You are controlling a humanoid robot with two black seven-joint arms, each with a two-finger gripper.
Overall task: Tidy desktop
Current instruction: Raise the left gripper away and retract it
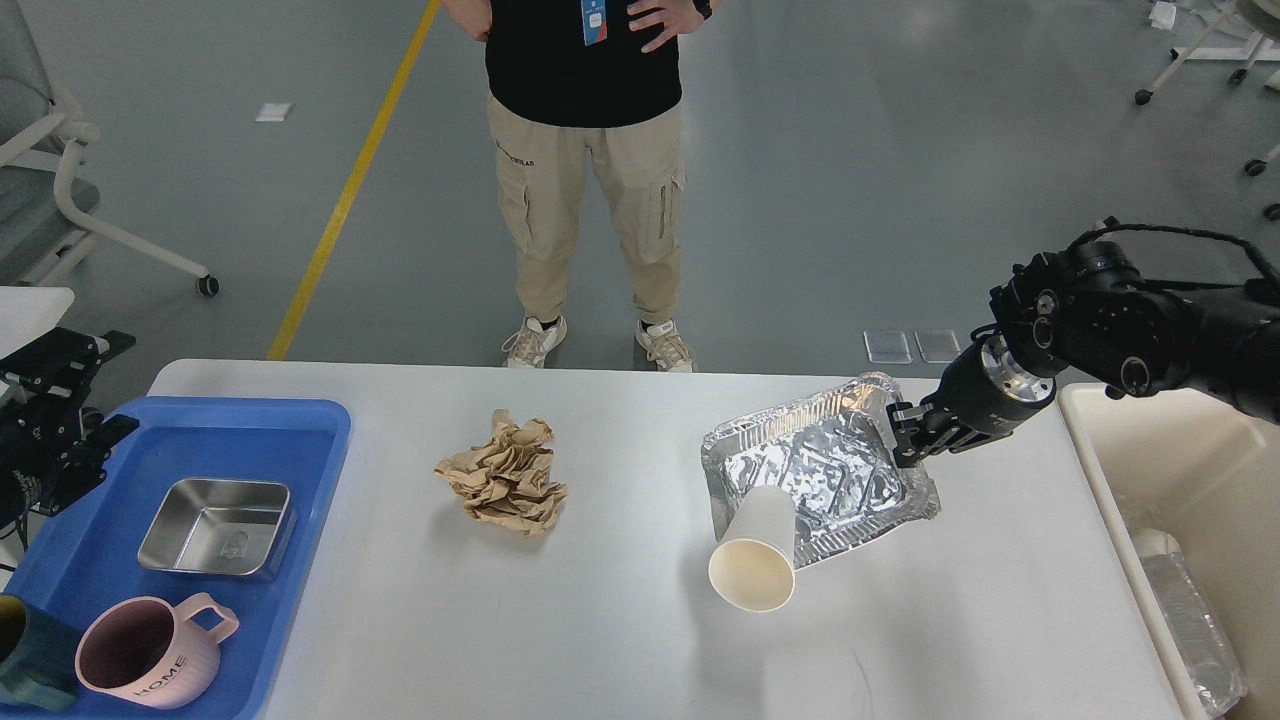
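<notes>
The white desktop [620,640] carries a crumpled brown paper wad [505,476] at its middle. Right of it lies a silver foil tray [800,470]. A white paper cup [755,565] lies on its side over the tray's front-left rim, mouth toward me. My right gripper [900,437] reaches in from the right and is closed on the foil tray's right rim. Over the far-left table edge, behind the blue tray, my left gripper [92,390] stands open and holds nothing.
A blue tray [300,480] at the left holds a steel box [215,527], a pink mug [150,655] and a dark green cup [25,665]. A beige bin [1180,470] stands off the right edge. A person [585,170] stands behind the table.
</notes>
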